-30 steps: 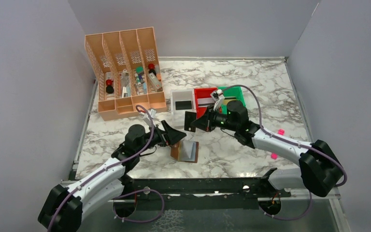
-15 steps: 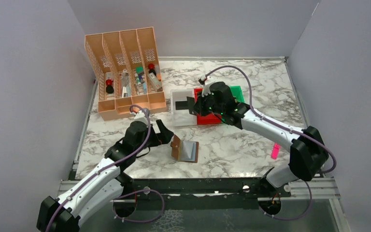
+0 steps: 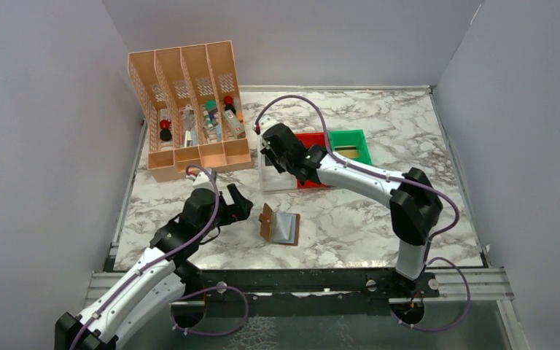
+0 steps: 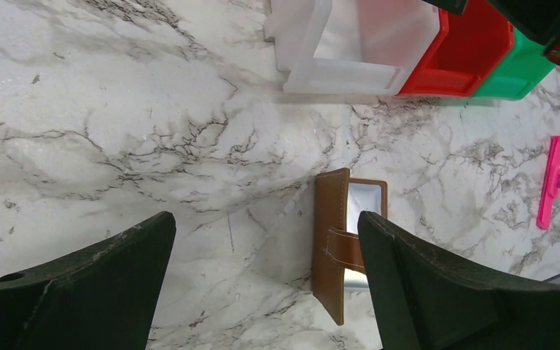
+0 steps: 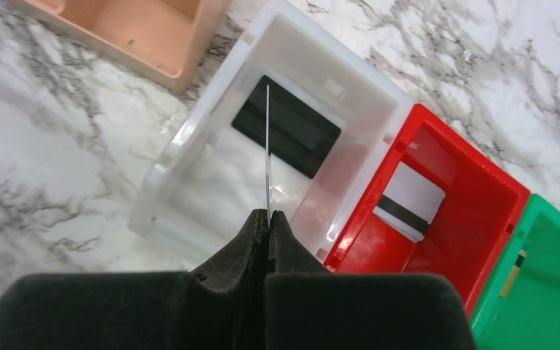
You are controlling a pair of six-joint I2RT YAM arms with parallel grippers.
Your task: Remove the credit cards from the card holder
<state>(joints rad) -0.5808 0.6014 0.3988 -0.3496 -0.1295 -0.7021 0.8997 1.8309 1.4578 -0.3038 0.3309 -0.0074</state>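
Right gripper (image 5: pixel 267 216) pinching a card (image 5: pixel 267 146) edge-on over the white bin (image 5: pixel 189 135).
Left gripper (image 4: pixel 262 227) spread wide above the table (image 4: pixel 117 109), near the brown card holder (image 4: pixel 331 248).

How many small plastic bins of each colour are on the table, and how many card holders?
White bin: 1
Red bin: 1
Green bin: 1
Brown card holder: 1
Total: 4

bright even light, soft shadows, sharp focus
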